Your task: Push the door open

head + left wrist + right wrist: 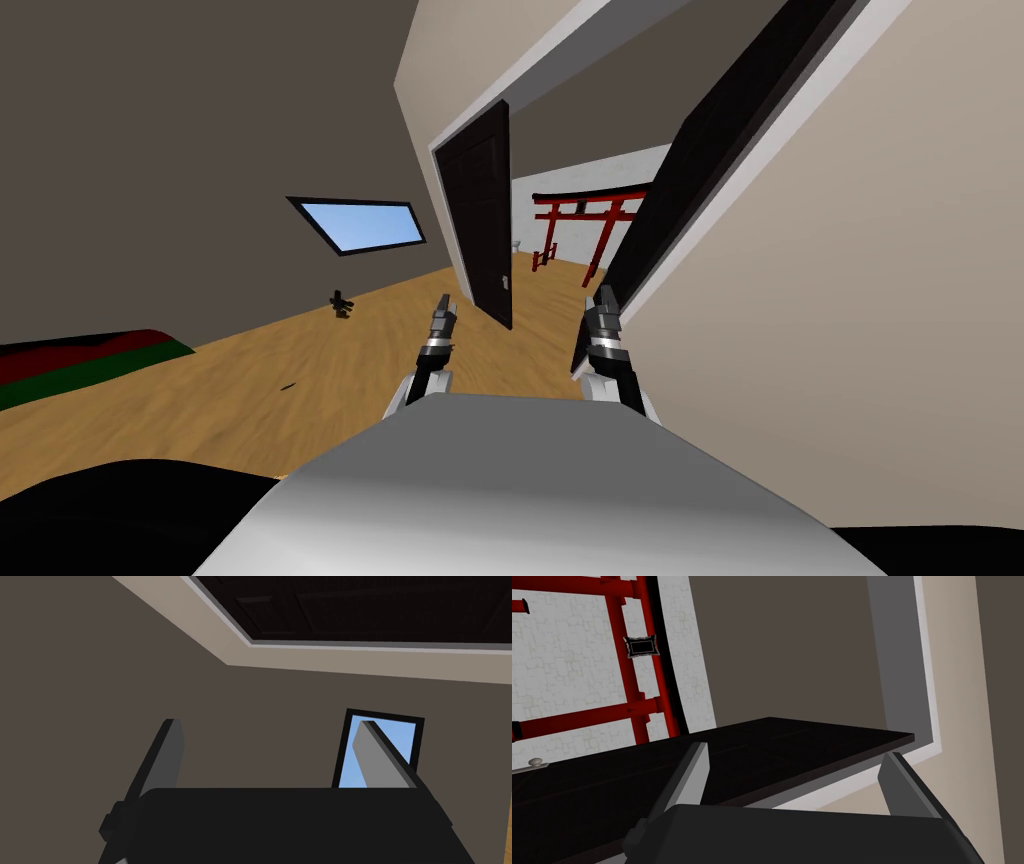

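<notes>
A: Far left of the head view first: what's there?

B: A window (365, 225) in the grey wall at middle left, well away from the work. Just left of centre, low down, the left gripper (443, 312) hangs over the floor (250, 370), its fingers spread and holding nothing.

A: And the doorway?

B: Above that gripper stands the left door (482, 215), dark and only partly open, still across part of the opening. Through the gap at centre you can see a red gate (585, 215) in the next room.

A: So which one is being pushed?

B: The right door (700, 150), I'd judge. It runs as a dark band from the upper right down to centre. The right gripper (603, 300) sits by its lower end, fingers apart and empty. From that wrist the dark slab lies just beyond the fingertips, with its knob (534, 762) off to one side and the white frame (927, 676) behind.

A: Are they touching?

B: I can't tell.

A: How far along?

B: It looks well on the way, since the leaf stands angled off its frame and the passage shows. What's left is probably a further push to swing it wide.
</notes>
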Robot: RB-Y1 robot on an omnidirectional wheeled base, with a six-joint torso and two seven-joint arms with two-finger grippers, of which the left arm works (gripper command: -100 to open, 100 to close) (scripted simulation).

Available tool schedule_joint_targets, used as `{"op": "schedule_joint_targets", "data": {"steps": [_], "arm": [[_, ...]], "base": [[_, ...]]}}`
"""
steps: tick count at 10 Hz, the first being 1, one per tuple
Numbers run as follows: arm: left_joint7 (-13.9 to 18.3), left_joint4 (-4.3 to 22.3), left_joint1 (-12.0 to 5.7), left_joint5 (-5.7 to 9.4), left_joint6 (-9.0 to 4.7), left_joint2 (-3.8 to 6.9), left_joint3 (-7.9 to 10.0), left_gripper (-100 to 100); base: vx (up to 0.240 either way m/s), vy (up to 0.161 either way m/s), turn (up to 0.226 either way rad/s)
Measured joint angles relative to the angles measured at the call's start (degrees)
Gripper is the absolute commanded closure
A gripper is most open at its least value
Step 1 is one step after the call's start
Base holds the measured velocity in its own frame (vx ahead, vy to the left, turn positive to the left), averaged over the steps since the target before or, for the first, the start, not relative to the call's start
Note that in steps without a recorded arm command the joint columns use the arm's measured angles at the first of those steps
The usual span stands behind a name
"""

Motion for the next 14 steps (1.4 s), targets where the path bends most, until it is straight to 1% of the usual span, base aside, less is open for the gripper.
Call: {"op": "schedule_joint_targets", "data": {"steps": [2,4,5,6,8,12,14], "arm": [[0.63,2.73,-0.97,-0.1,-0.84,0.56,0.08,-100],[1.02,5.52,-2.41,-0.4,-1.38,0.79,-0.05,-100],[1.28,7.07,-3.02,-0.48,-1.92,1.02,-0.02,-100],[1.47,8.66,-3.64,-0.64,-2.5,1.05,-0.13,-100],[1.7,10.91,-4.58,-0.8,-3.06,1.18,-0.16,-100],[2.51,17.21,-7.42,-1.43,-4.61,1.4,-0.46,-100],[3.25,20.65,-8.92,-1.55,-5.7,1.97,-0.32,-100]], "base": [[0.085,0.045,-0.078],[0.087,0.047,-0.06],[0.089,0.066,-0.083],[0.059,0.041,-0.042],[0.068,0.036,-0.059],[0.082,0.058,-0.086],[0.094,0.058,-0.064]]}}
